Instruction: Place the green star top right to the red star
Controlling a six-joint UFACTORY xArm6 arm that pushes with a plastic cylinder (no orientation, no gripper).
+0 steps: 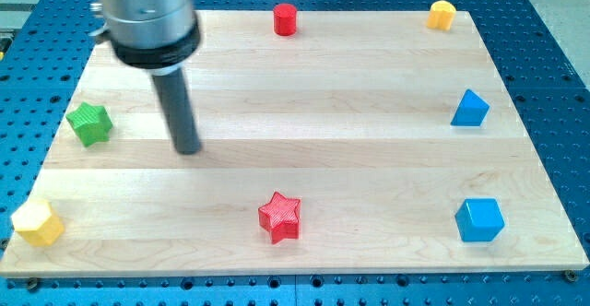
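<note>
The green star (89, 123) lies near the board's left edge, at mid height. The red star (279, 217) lies low in the middle of the board. My tip (188, 147) rests on the board to the right of the green star, with a clear gap between them. It is up and to the left of the red star, well apart from it.
A red cylinder (285, 18) sits at the top middle. A yellow block (442, 14) is at the top right, another yellow block (38, 221) at the bottom left. A blue triangular block (469, 109) and a blue cube (479, 219) stand on the right side of the wooden board (369, 158).
</note>
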